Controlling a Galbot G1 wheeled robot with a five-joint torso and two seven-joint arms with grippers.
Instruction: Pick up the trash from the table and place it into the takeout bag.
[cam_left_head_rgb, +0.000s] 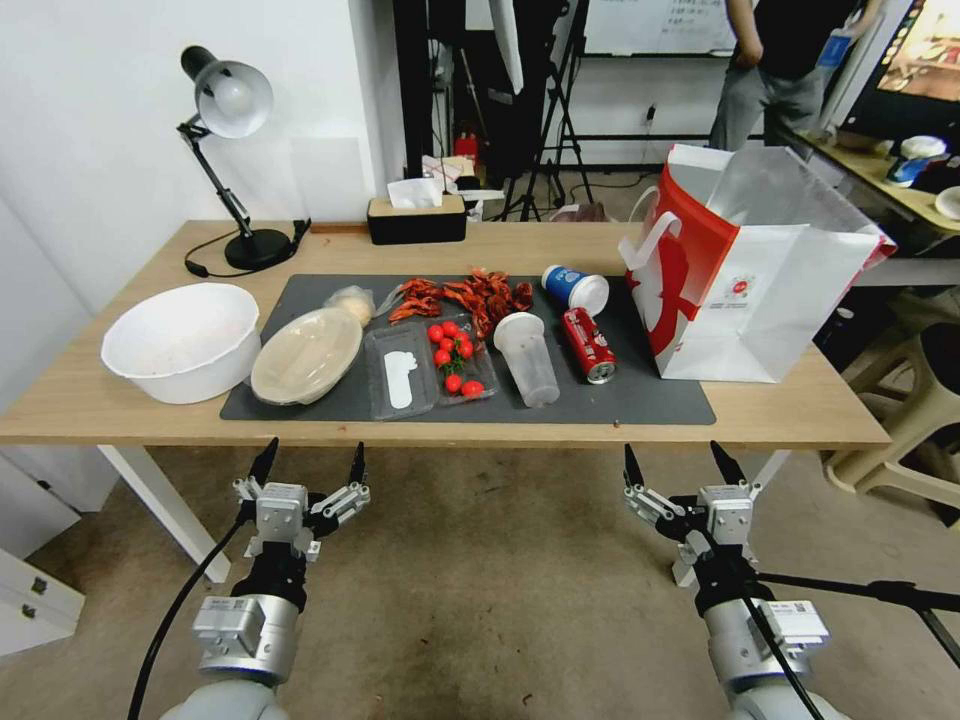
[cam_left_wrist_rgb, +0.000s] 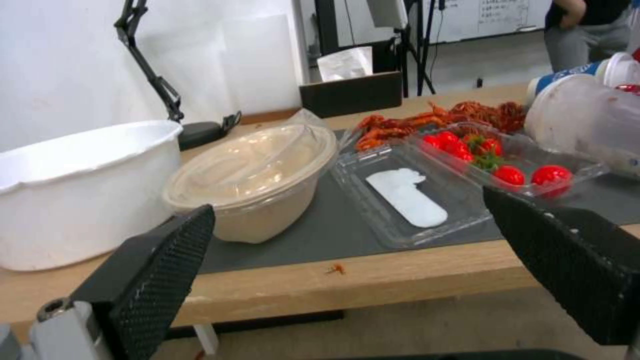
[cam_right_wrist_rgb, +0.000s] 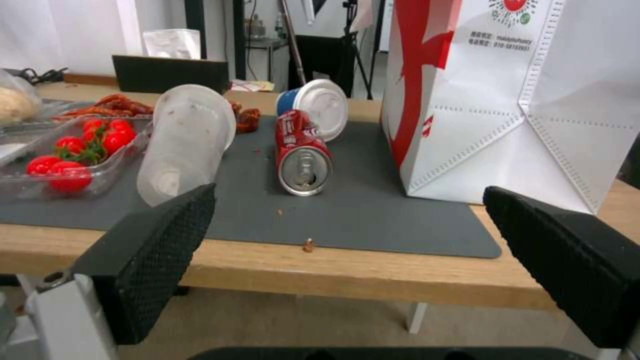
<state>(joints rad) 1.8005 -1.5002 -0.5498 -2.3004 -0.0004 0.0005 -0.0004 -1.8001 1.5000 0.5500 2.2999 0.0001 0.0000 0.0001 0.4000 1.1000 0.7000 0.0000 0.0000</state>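
Observation:
On the table's dark mat (cam_left_head_rgb: 650, 400) lie a red soda can (cam_left_head_rgb: 588, 344) (cam_right_wrist_rgb: 301, 155), a clear plastic cup (cam_left_head_rgb: 527, 358) (cam_right_wrist_rgb: 183, 142) on its side, a blue paper cup with white lid (cam_left_head_rgb: 576, 288) (cam_right_wrist_rgb: 315, 115), a beige lidded container (cam_left_head_rgb: 305, 355) (cam_left_wrist_rgb: 257, 172) and a small wrapped wad (cam_left_head_rgb: 351, 302). The white and red takeout bag (cam_left_head_rgb: 760, 270) (cam_right_wrist_rgb: 520, 95) stands open at the mat's right end. My left gripper (cam_left_head_rgb: 308, 466) (cam_left_wrist_rgb: 347, 230) and right gripper (cam_left_head_rgb: 678, 464) (cam_right_wrist_rgb: 350, 225) are open in front of the table's near edge, a little above the height of its top, holding nothing.
A big white bowl (cam_left_head_rgb: 182, 340) sits at the left of the table (cam_left_head_rgb: 120, 410). An open clamshell with cherry tomatoes (cam_left_head_rgb: 455, 355) and red crayfish shells (cam_left_head_rgb: 465, 295) lie mid-mat. A desk lamp (cam_left_head_rgb: 230, 160) and tissue box (cam_left_head_rgb: 416, 215) stand at the back. A beige stool (cam_left_head_rgb: 915, 400) is at right.

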